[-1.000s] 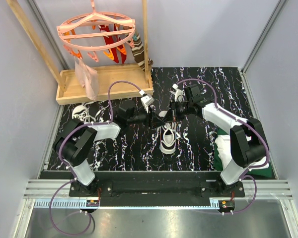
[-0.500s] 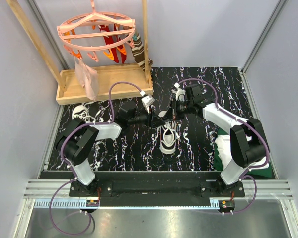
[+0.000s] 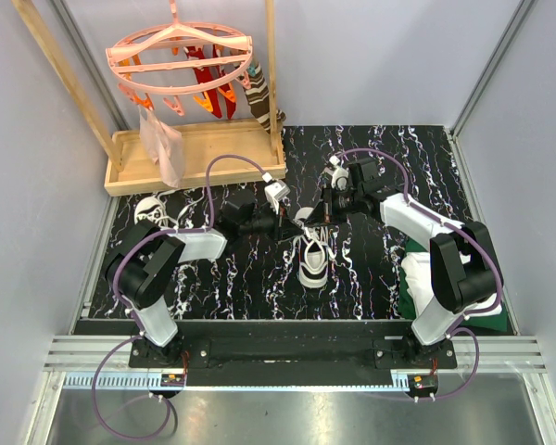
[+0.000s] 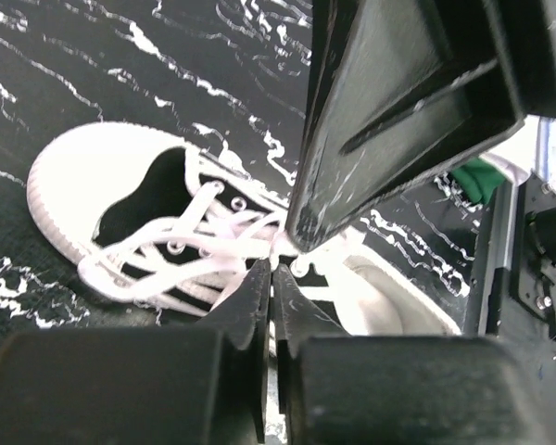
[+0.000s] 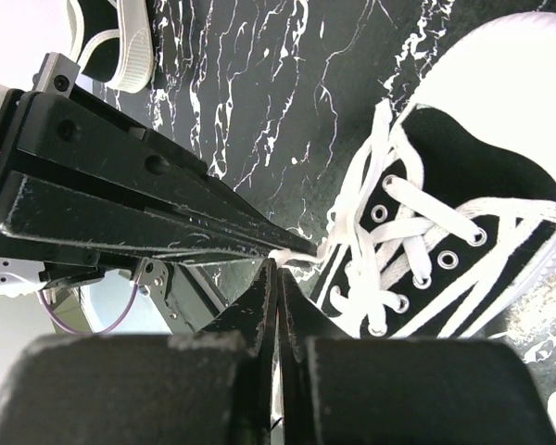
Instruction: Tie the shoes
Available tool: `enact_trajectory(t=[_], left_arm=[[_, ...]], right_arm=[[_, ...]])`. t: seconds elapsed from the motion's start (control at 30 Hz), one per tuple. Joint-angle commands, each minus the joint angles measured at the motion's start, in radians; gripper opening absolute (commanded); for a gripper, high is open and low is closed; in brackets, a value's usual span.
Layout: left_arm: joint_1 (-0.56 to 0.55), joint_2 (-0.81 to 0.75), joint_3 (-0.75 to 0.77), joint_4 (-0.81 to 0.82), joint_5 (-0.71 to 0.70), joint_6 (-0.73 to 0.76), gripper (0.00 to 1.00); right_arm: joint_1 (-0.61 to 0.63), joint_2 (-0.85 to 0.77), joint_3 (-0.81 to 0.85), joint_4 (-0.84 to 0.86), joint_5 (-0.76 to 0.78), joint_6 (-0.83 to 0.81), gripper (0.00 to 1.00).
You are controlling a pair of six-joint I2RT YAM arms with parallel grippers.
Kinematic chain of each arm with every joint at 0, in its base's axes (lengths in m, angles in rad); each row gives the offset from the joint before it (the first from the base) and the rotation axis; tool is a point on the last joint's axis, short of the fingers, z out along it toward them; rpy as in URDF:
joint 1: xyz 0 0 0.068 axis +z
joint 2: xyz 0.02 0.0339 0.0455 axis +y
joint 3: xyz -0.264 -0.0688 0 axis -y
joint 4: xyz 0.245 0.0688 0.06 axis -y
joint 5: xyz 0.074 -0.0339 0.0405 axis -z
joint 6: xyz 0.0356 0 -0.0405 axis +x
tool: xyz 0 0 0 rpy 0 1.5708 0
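Note:
One of the shoes (image 3: pixel 313 258), black canvas with a white toe cap, lies mid-table with its heel toward me and its white laces (image 5: pixel 403 232) loose. My left gripper (image 3: pixel 295 225) and right gripper (image 3: pixel 317 221) meet tip to tip over its laced front part. In the left wrist view my left gripper (image 4: pixel 271 269) is shut, pinching a strand of white lace (image 4: pixel 280 252) at its tips above the shoe (image 4: pixel 83 176). In the right wrist view my right gripper (image 5: pixel 280 266) is shut on the lace (image 5: pixel 304 252) beside the shoe (image 5: pixel 482 176). The other shoe (image 3: pixel 156 211) lies at far left.
A wooden tray (image 3: pixel 195 171) with upright posts stands at the back left. A pink clip hanger (image 3: pixel 181 60) and a striped sock (image 3: pixel 259 93) hang above it. A folded white-and-green cloth (image 3: pixel 417 278) lies by the right arm's base.
My left gripper has closed from open onto the lace and moved slightly down. The right gripper stayed shut and drew a little to the right.

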Motion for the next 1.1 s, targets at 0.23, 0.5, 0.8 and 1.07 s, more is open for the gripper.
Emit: enact_trajectory(t=[0.23,0.5,0.8,1.07], left_arm=[[-0.001,-0.042,-0.014,0.115,0.04,0.001,0.39],[-0.005,-0.018,0.018,0.135,0.056,-0.036,0.49],[-0.005,0.005,0.019,0.152,0.012,-0.093,0.5],[-0.01,0.024,0.05,0.112,-0.052,-0.115,0.44]], right_arm=[[-0.012,-0.012,-0.016,0.046,-0.008,0.031,0.0],[-0.012,0.001,-0.023,0.094,-0.006,0.084,0.0],[-0.012,-0.005,-0.048,0.151,-0.003,0.142,0.0],[-0.012,-0.009,-0.066,0.177,0.009,0.182,0.0]])
